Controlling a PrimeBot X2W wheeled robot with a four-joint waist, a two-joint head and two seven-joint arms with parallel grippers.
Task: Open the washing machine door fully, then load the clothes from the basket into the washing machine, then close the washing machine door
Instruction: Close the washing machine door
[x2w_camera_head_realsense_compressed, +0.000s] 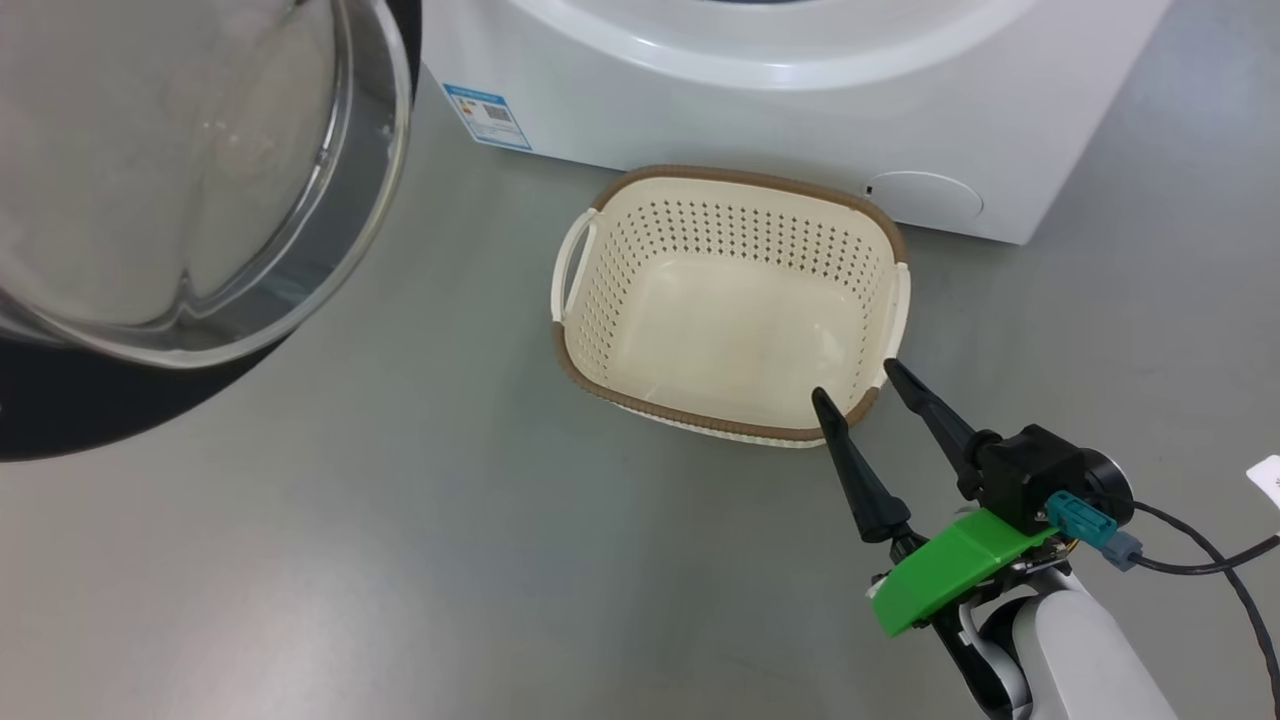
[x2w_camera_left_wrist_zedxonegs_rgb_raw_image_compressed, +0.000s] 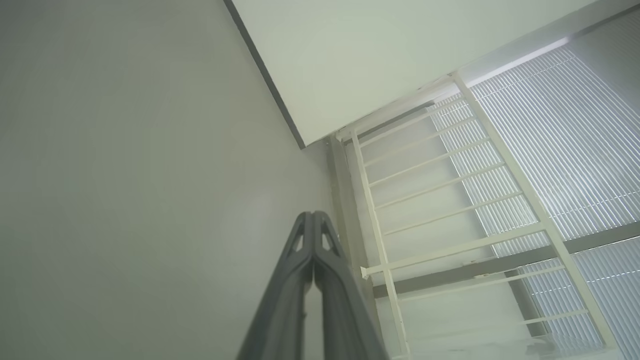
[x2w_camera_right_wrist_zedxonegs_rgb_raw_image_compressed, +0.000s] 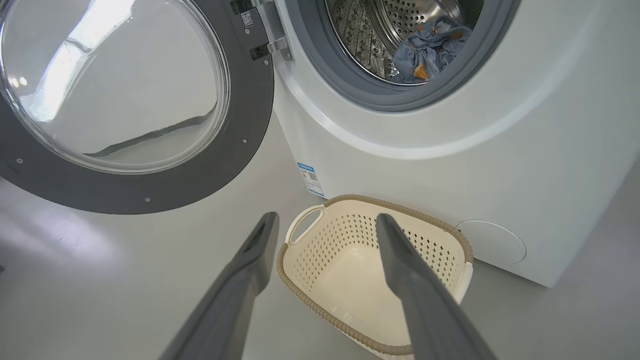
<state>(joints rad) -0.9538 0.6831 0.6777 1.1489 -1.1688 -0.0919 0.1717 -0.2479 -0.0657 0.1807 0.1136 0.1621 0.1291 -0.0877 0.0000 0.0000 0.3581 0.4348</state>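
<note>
Fingers of the left gripper (x2w_camera_left_wrist_zedxonegs_rgb_raw_image_compressed: 312, 216) lie pressed together with nothing between them, aimed at a pale wall and a white railing (x2w_camera_left_wrist_zedxonegs_rgb_raw_image_compressed: 450, 210) in the left wrist view.

In the head view the washing machine door (x2w_camera_head_realsense_compressed: 150, 200) hangs at the upper left, swung wide. Its clear bowl bulges toward the camera and its black rim runs along the left edge. To the right of it, at the top centre, the washing machine (x2w_camera_head_realsense_compressed: 800, 120) shows its white front, with a blue label sticker (x2w_camera_head_realsense_compressed: 487, 115) on its lower left corner. Just below, at centre, the basket (x2w_camera_head_realsense_compressed: 740, 178) stands on the grey floor (x2w_camera_head_realsense_compressed: 350, 550) near the machine front, with nothing in it. At the lower right the right gripper (x2w_camera_head_realsense_compressed: 855, 380) has its jaws spread wide and empty, its tips by the basket's near right corner.

In the right wrist view, the clothes (x2w_camera_right_wrist_zedxonegs_rgb_raw_image_compressed: 430, 47) lie inside the steel drum at the upper right.

Loading looks finished, so the step in hand is closing the door. That calls for a gripper to go to the far left, behind the door's free edge, and push it rightward across the opening until it latches. The low basket looks unlikely to block the swing.
</note>
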